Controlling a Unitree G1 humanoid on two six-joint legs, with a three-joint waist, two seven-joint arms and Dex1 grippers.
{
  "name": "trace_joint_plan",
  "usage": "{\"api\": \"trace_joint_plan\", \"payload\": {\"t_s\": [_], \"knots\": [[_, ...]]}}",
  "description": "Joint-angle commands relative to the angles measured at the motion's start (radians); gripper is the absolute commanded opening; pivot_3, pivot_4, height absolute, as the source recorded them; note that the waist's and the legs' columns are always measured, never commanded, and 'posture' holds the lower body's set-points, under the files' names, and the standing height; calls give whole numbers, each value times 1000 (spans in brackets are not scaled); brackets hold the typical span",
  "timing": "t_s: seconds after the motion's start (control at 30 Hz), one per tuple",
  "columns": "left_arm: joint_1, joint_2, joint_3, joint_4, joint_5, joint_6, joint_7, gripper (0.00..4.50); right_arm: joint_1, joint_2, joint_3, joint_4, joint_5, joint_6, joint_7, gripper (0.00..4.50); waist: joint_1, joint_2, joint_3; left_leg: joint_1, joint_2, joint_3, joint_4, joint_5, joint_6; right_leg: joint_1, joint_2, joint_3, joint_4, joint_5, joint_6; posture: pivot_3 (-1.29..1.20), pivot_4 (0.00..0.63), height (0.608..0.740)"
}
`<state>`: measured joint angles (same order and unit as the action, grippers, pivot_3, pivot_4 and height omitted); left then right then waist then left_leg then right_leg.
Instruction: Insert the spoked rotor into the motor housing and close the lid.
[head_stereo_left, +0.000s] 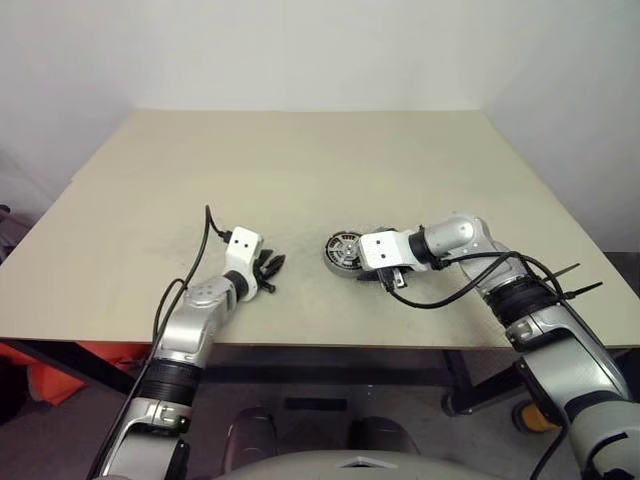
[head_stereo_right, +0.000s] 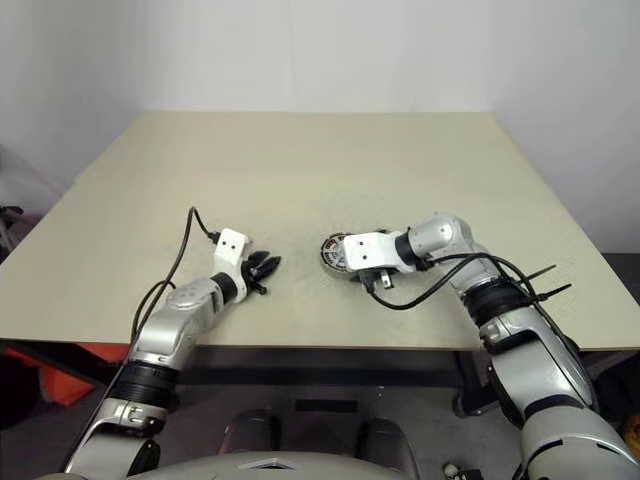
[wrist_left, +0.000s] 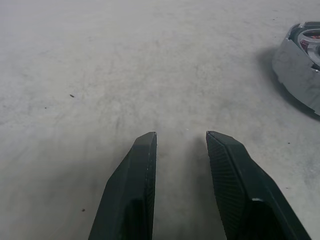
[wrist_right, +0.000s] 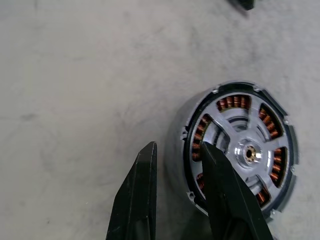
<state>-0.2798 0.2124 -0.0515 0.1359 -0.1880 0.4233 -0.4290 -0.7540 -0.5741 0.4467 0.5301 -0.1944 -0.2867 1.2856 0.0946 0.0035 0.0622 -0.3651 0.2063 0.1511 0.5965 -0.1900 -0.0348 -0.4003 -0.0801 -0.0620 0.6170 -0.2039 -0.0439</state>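
Motor housing (wrist_right: 235, 150) lying flat on the table, squat silver-grey puck, at about five o'clock from table centre. Spoked rotor (wrist_right: 247, 150) already seated inside, silver spokes over copper windings, brass hub in the middle. Top open.

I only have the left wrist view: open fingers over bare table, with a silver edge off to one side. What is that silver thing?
Observer: The motor housing. The right wrist view shows copper windings under a spoked silver face.
Operator: Where is the right end effector?
Observer: At the housing. The right end effector is open, with one finger over the rim and the other outside it.
Operator: And the left one, relative to the housing?
Observer: In the head view the left end effector sits apart from the housing, pointing towards it across the table.
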Motion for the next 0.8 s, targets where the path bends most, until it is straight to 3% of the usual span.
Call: {"api": "trace_joint_plan", "payload": {"t_s": [0.03, 0.5, 0.67, 0.8], "knots": [[-4, -4, 8, -45, -1, -13, 9, 1675, -64, 4, 15, 36, -29, -62, 10, 1126, 0, 0, 0, 0, 0, 0, 0, 0, 0, 0, 0, 0, 0, 0, 0, 0, 0, 740], [10, -19, 16, -45, -5, -18, 26, 1675, -169, 17, 87, 165, -134, -204, 27, 1126, -2, 0, 0, 0, 0, 0, 1, 0, 0, 0, 0, 0, 1, 0, 0, 0, 0, 740], [5, -21, 18, -36, -3, -22, 27, 1675, -198, 31, 103, 196, -155, -225, 27, 47, -4, -1, 0, 1, 0, 0, 1, 0, 0, 0, 0, 0, 2, 0, 0, 0, 0, 740], [9, -22, 17, -36, -2, -24, 27, 1675, -214, 45, 100, 190, -154, -218, 34, 7, -16, -1, 0, 1, 0, 0, 1, 0, 0, 0, 0, 0, 2, 0, 0, 0, 0, 740]]}}
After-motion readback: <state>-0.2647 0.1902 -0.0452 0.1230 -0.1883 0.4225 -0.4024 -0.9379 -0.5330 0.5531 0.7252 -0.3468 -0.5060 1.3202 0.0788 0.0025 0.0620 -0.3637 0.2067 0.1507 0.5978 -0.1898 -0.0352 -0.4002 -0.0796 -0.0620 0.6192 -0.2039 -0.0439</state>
